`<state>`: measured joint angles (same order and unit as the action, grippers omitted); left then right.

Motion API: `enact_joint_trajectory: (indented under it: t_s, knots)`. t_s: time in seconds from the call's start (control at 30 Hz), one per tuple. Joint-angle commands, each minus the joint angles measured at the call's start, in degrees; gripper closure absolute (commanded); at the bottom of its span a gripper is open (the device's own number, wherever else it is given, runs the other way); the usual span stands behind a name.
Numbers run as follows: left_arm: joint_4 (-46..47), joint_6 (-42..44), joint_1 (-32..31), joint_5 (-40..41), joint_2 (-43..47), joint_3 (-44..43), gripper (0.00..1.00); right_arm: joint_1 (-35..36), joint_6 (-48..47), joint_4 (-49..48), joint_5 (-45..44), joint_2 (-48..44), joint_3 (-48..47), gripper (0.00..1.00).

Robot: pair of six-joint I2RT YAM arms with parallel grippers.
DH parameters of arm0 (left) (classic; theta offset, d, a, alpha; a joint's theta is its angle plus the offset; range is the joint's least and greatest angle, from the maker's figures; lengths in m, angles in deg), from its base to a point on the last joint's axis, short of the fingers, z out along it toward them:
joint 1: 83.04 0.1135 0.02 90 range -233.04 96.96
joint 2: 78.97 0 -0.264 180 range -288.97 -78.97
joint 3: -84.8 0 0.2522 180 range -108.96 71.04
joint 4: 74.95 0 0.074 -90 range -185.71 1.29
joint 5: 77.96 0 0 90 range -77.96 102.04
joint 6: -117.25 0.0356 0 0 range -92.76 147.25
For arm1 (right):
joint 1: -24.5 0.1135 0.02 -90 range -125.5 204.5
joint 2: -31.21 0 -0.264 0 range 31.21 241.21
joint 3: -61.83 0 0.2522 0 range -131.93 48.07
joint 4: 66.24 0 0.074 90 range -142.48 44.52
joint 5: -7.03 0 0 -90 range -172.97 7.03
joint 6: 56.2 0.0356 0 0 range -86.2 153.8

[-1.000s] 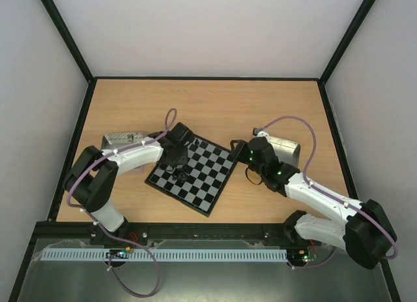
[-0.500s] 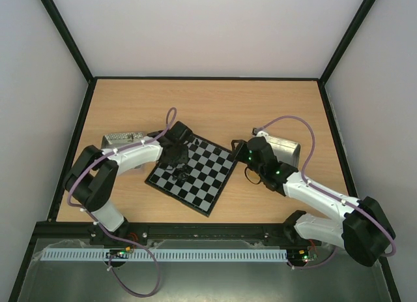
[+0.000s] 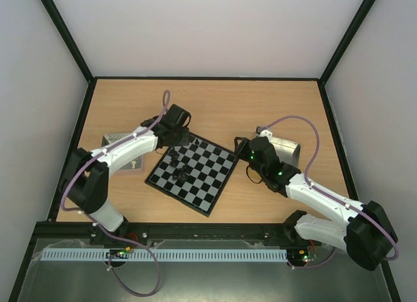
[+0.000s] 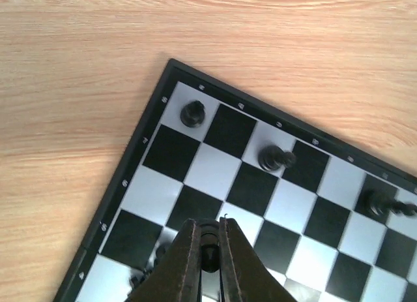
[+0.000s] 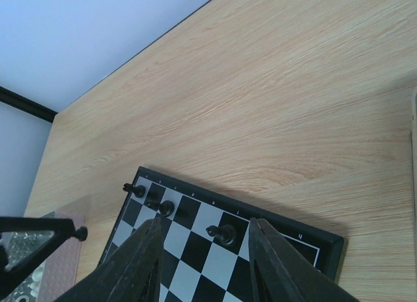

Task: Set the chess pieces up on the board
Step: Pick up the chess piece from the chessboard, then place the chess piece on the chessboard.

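Your left hand hangs over the far corner of the board, which lies skewed on the table between the two arms. In its wrist view the fingers are pinched almost together on a small dark gripped piece, held clear above the squares.

Below it, three chess pieces stand along the board's far edge row. The first is on the pale corner square and the last is blurred near the picture's right edge. A dark blurred cluster sits on the squares just left of the fingers, and you cannot tell how many pieces are in it. The top view shows a few more dark pieces further in on the board's left half.

Your right hand sits just off the board's right corner. Its fingers are spread wide apart, and the board edge and one piece show through the gap.

The left tray lies on the table just left of the board, partly under your left arm. Its exposed part looks pale and textured, but you cannot tell what it holds. The right tray, silvery with low walls, sits behind your right arm. The arm hides much of its inside, so its contents cannot be told either.
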<state>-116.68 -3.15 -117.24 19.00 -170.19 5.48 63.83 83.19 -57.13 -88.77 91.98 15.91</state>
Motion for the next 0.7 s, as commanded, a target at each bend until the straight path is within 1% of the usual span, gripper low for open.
enact_joint_trajectory:
  t_s: [0.0,0.3,0.53,0.67]
  knots:
    - [0.4,0.7,2.4,1.1,-5.2,-2.5,0.94,-0.2,0.4,-0.7,-2.1,-1.4,0.5,0.64]
    - [1.5,1.3,4.5,-0.1,-12.8,-6.2,0.94,-0.3,1.1,-1.0,-0.3,-2.8,1.4,0.63]
    - [2.7,2.3,5.3,-2.9,-16.0,-6.4,0.93,-0.3,1.8,-1.7,1.3,-3.4,2.3,0.63]
    - [2.8,2.2,5.3,-2.8,-16.6,-6.3,0.92,-0.2,1.8,-1.7,1.5,-3.5,2.4,0.62]
